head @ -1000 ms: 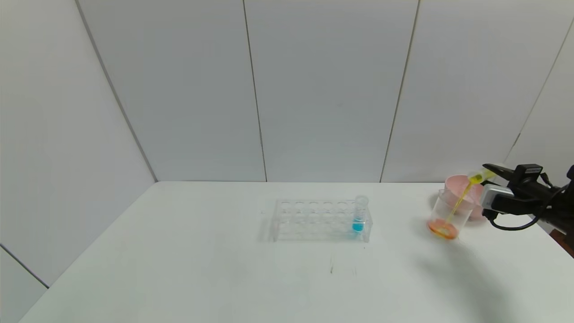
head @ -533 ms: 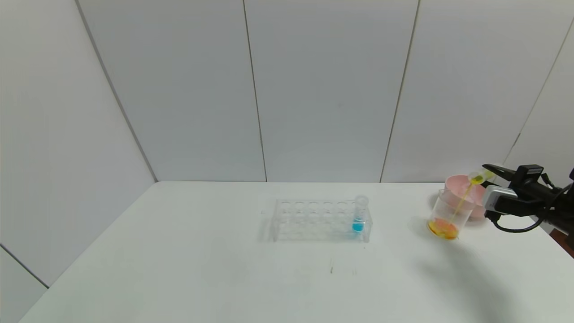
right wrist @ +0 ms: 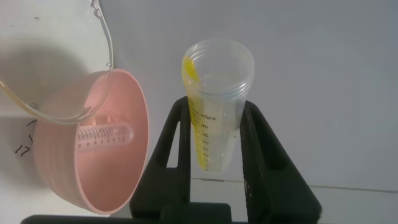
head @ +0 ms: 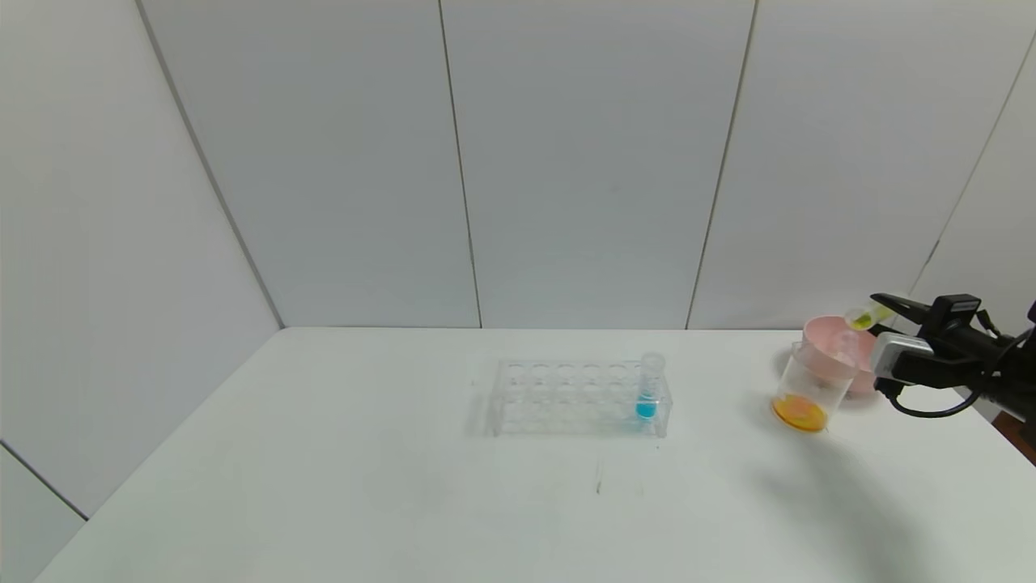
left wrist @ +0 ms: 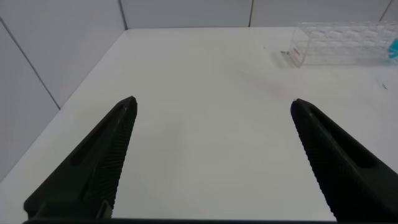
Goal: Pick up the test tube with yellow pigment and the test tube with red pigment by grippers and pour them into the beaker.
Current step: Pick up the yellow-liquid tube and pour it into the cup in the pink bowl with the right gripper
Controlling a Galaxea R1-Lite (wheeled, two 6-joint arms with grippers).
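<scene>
At our right claw (head: 878, 312) | clamped on the tilted yellow tube (head: 861, 319), nearly empty | beaker (head: 809, 389) below-left, orange mix inside | empty tube in pink bowl (right wrist: 93, 155) | pours look done | left claw (left wrist: 211, 155) spread, idle.

My right arm (head: 963, 356) is black with a white-grey block (head: 889, 354) and a looping black cable (head: 931, 409); both grippers have matte black tapered jaws.

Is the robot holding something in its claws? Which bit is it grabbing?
Yes. The right gripper is shut on the test tube with yellow pigment, pinching its sides about halfway down the tube. The left gripper is open and holds nothing.
</scene>
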